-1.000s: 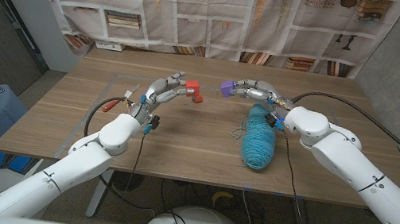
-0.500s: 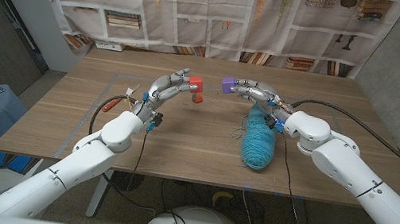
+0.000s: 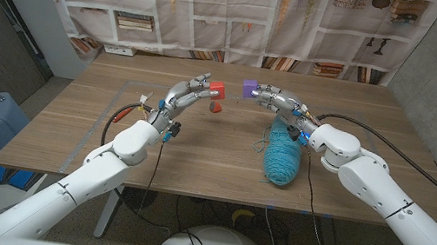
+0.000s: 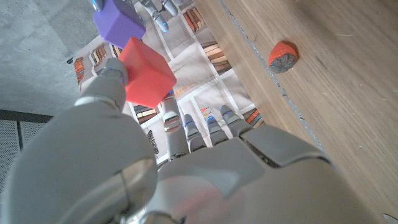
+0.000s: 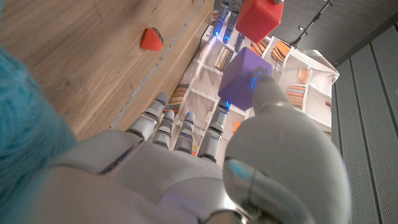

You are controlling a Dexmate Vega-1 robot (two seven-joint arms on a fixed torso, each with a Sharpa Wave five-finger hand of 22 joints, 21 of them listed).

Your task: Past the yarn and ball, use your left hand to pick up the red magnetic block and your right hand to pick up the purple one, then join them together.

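My left hand [image 3: 181, 95] pinches the red block [image 3: 217, 90] at its fingertips, lifted over the table's far middle. My right hand [image 3: 282, 100] pinches the purple block [image 3: 249, 88] just to its right, at about the same height. A small gap separates the two blocks in the head view. In the left wrist view the red block [image 4: 146, 71] sits beyond my left hand [image 4: 186, 168], with the purple block [image 4: 118, 18] close behind it. The right wrist view has the purple block [image 5: 245, 78] at my right hand [image 5: 186, 168] and the red block [image 5: 258, 18] past it.
A teal yarn skein [image 3: 283, 150] lies under my right forearm. A small red ball [image 3: 215, 108] rests on the table [image 3: 378, 113] below the red block. A red-handled tool [image 3: 119, 113] lies by my left arm. A black cable [image 3: 394, 124] crosses the right side.
Both hands have moved inward and slightly up, so the red and purple blocks are closer together. The yarn and ball have stayed put.
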